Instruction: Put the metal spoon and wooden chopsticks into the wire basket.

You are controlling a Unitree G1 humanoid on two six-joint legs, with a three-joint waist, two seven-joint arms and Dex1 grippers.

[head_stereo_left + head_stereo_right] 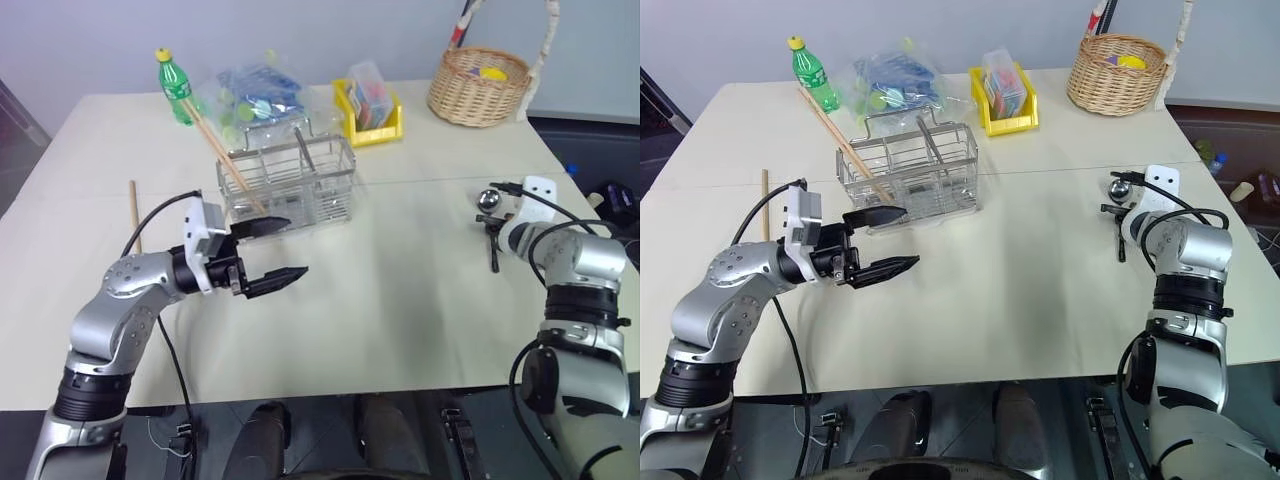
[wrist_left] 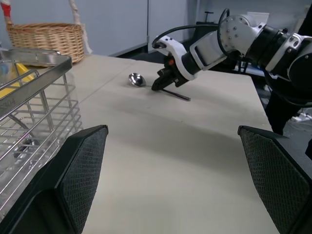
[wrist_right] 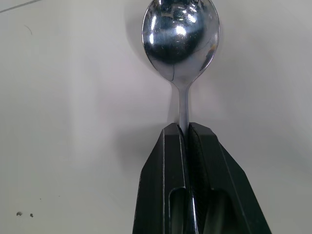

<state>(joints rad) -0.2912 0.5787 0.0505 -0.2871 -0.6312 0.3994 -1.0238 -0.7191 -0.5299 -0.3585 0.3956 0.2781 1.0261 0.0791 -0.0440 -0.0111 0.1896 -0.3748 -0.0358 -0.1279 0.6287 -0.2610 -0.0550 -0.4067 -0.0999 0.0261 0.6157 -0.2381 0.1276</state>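
Right pincer [image 3: 184, 127] is clamped on the handle of the metal spoon [image 3: 180, 36], its 2 black fingers pressed together around the slim stem just below the bowl. The spoon lies on the pale table [image 1: 400, 280] near its right edge, bowl pointing away from the robot. Left pincer [image 1: 278, 252] hangs above the table just in front of the wire basket [image 1: 290, 180], pointing right, jaws spread wide and holding nothing. 2 of the wooden chopsticks [image 1: 225, 160] lean slantwise in the left end of the wire basket, their upper ends sticking out beyond the rim. Another chopstick [image 1: 133, 212] lies flat on the table, well to the left of the basket.
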